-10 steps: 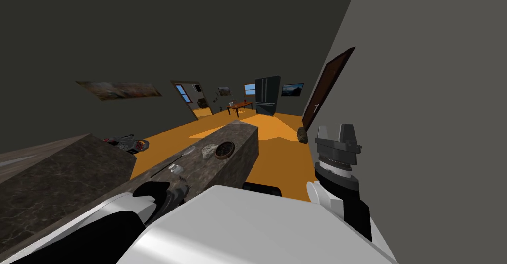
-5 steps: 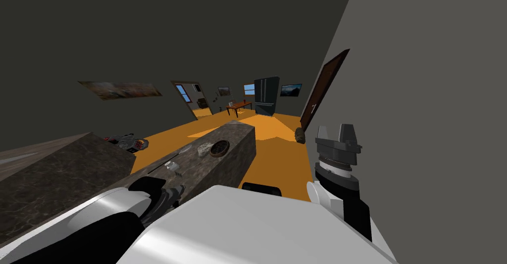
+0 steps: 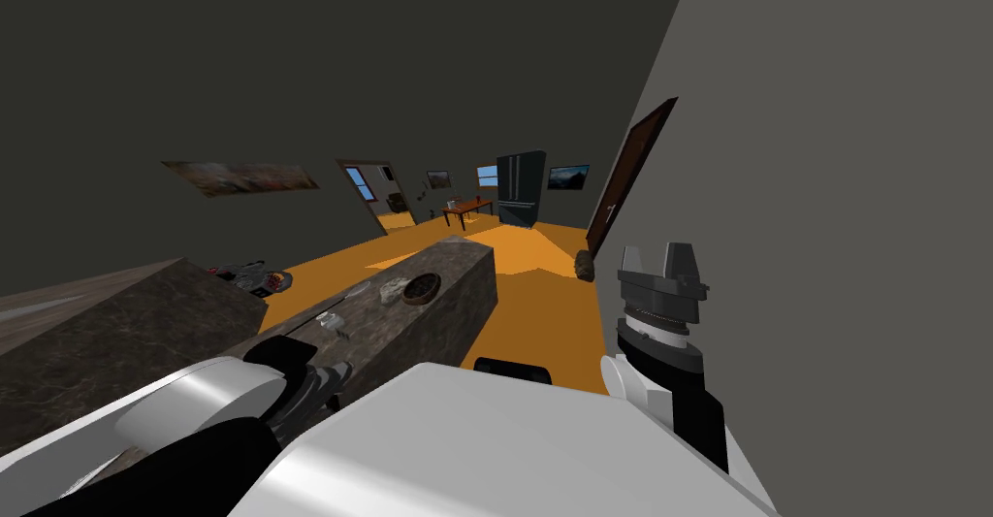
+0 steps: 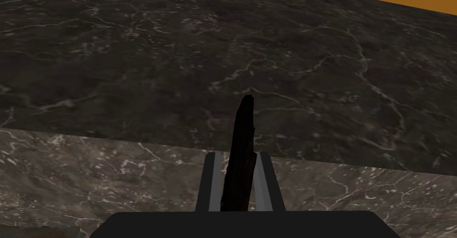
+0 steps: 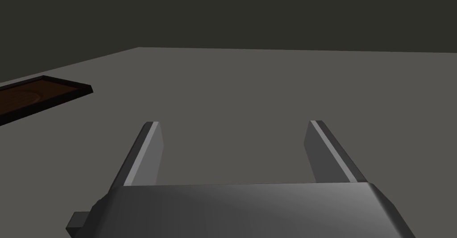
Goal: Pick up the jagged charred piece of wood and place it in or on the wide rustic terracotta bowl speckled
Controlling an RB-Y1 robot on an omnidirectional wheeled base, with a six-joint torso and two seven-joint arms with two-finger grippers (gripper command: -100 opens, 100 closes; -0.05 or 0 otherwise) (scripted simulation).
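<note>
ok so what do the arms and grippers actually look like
The left arm and right arm are white shells with black sections. The right wrist is dark grey and stepped, with a pale ribbed ring. The left gripper and right gripper each have two thin, light grey blade fingers on a dark box. No cables or markings show.

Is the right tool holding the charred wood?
No, the right tool is open and empty; the left tool grips the charred wood.
</note>
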